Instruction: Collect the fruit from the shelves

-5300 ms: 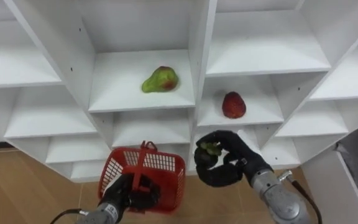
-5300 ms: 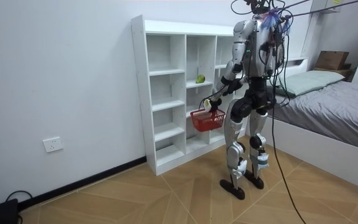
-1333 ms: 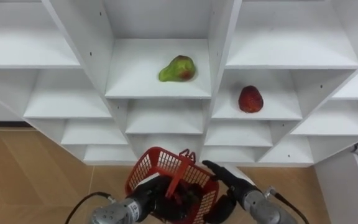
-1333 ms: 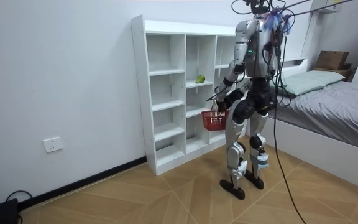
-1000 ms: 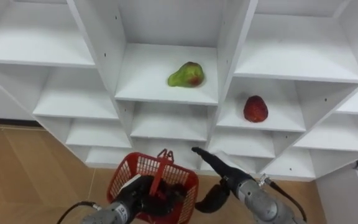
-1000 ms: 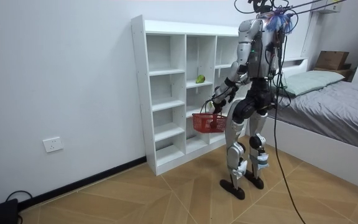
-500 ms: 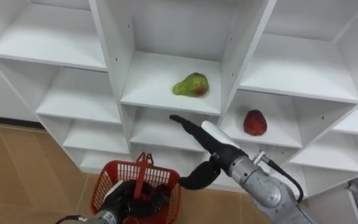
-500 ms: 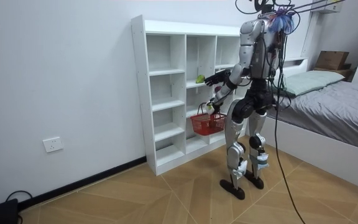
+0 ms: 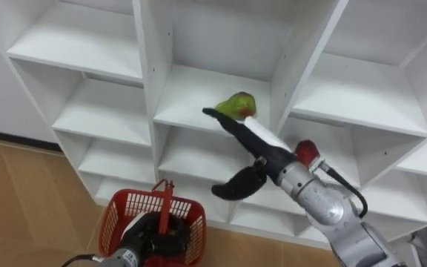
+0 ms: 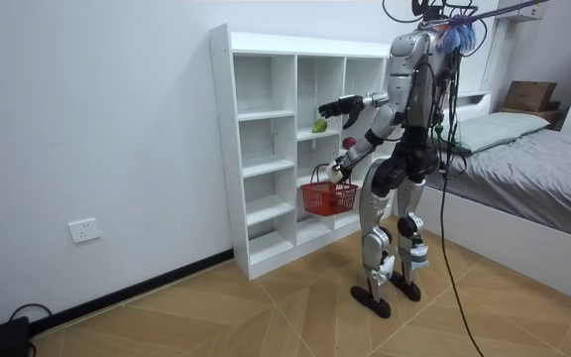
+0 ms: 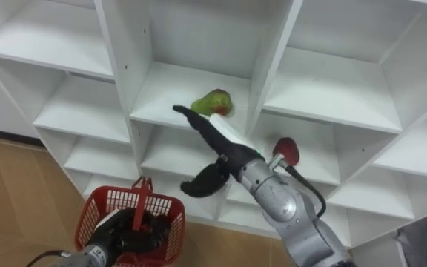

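Observation:
A green pear with a red blush (image 9: 237, 105) lies on a middle shelf of the white closet (image 9: 288, 70). My right hand (image 9: 262, 152) reaches up to it with straight fingers, open, the fingertips (image 9: 215, 113) just left of the pear at the shelf's front edge. A red fruit (image 9: 307, 152) sits one compartment to the right, partly hidden behind my right forearm. Low at the left, my left hand (image 9: 143, 239) is shut on the handle of a red plastic basket (image 9: 123, 215). In the room view I stand facing the closet with the basket (image 10: 329, 196) at hip height.
Upright dividers (image 9: 149, 67) wall the pear's compartment on both sides. Wooden floor (image 9: 28, 193) lies below the shelves. A bed (image 10: 523, 149) stands at the room view's right, behind me.
My right arm has risen from beside the basket to the pear's shelf, its curled fingers opening straight. The basket stays in my left hand, and the eye view has shifted.

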You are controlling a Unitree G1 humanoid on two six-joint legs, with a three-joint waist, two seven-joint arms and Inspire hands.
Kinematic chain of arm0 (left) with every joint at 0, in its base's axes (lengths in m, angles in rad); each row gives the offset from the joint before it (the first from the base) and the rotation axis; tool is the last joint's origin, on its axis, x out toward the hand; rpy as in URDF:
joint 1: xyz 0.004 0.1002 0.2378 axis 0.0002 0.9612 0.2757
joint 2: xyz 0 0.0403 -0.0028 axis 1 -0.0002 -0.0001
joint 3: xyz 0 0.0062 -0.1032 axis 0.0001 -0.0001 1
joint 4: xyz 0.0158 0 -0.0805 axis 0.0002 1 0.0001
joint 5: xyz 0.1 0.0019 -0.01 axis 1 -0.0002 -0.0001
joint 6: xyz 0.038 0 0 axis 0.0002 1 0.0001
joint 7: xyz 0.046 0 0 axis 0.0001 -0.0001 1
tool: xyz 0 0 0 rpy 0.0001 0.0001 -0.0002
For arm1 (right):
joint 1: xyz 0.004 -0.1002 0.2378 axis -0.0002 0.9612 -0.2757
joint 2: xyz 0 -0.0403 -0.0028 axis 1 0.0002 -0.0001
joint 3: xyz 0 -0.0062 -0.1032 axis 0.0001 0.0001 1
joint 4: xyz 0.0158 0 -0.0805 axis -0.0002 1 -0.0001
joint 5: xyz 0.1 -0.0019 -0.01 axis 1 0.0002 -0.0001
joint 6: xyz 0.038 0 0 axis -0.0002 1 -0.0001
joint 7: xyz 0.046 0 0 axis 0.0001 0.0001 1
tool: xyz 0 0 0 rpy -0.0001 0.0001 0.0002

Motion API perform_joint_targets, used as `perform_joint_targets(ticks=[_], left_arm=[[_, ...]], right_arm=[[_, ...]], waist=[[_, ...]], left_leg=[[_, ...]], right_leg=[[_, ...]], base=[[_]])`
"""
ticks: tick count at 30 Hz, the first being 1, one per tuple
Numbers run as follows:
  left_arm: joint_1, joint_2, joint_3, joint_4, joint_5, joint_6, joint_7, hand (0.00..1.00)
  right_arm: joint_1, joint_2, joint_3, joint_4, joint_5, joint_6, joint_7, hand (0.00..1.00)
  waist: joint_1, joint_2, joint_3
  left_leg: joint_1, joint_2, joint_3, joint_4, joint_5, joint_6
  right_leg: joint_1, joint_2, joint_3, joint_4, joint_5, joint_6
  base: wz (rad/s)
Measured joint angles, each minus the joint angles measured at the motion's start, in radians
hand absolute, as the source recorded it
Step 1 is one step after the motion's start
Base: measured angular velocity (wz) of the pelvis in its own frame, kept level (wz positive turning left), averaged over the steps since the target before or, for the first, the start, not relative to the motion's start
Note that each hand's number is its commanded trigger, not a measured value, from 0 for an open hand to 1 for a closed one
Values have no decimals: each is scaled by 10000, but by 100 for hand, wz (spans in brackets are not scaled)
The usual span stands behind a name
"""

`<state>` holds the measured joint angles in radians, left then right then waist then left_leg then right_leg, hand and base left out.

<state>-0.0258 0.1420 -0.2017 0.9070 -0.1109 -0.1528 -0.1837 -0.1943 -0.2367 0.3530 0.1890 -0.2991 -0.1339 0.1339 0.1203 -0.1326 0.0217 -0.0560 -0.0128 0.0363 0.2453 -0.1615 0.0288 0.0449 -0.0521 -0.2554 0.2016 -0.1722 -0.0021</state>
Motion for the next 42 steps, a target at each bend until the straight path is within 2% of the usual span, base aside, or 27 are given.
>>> perform_joint_targets(ticks=[4,8,14,18,23,25,28,31,38,42], left_arm=[[10,138,16,60,588,150,10,100],[35,227,4,-60,858,449,-43,100],[0,295,33,-547,843,487,-60,100],[-3,389,37,-546,971,491,-63,100],[-3,498,39,-524,1280,686,-259,100],[-1,513,54,-514,1513,835,-265,100],[2,510,240,-511,1714,1049,-426,100],[-10,534,347,-504,1720,1105,-488,100],[-45,511,409,-456,1998,1112,-640,100],[-46,569,404,-459,2285,1115,-652,100]], right_arm=[[-733,2,-513,236,507,-2,-512,0],[-915,-128,-813,433,1080,4,-883,0],[-1620,-385,-918,1270,1446,4,-1105,0],[-2184,-418,-978,1827,1520,-21,-1109,0],[-3064,-460,-1012,2631,1636,-58,-1336,0],[-3370,-463,-1013,3164,1843,-46,-1368,0],[-3499,-471,-1016,3506,1847,-31,-1359,0],[-3531,-497,-1042,3720,1849,-27,-1360,0],[-3650,-513,-1042,4787,1849,-33,-1361,0],[-3798,-510,-1053,5169,1858,-45,-1373,0]], waist=[[31,-218,65],[122,-361,39],[161,-480,37],[138,-605,78],[167,-669,71],[218,-730,42],[227,-856,44],[215,-964,51],[264,-977,46],[296,-912,90]], left_leg=[[-20,-4,-126,78,-1,-4],[-90,2,-246,142,-2,-4],[-115,-15,-413,124,-1,-5],[-215,-17,-548,235,-13,-22],[-316,-28,-632,255,-12,-25],[-373,-29,-655,271,-8,-27],[-451,-36,-711,303,-6,-29],[-574,-57,-830,378,-6,-30],[-1007,-156,-1154,639,-1,-23],[-1349,-170,-1219,714,4,-18]], right_leg=[[56,1,-141,-18,-17,-7],[87,-5,-241,-141,-11,-8],[133,-10,-367,-147,-14,-2],[177,7,-456,-159,-13,-2],[125,16,-500,-155,-13,-2],[88,16,-513,-146,-13,-2],[54,17,-579,-147,-13,-3],[22,13,-757,-163,-13,-3],[-193,-20,-1035,-162,-11,-1],[-450,-4,-1050,-160,-6,-4]], base=[[8],[10],[9],[12],[4],[4],[6],[12],[15],[4]])
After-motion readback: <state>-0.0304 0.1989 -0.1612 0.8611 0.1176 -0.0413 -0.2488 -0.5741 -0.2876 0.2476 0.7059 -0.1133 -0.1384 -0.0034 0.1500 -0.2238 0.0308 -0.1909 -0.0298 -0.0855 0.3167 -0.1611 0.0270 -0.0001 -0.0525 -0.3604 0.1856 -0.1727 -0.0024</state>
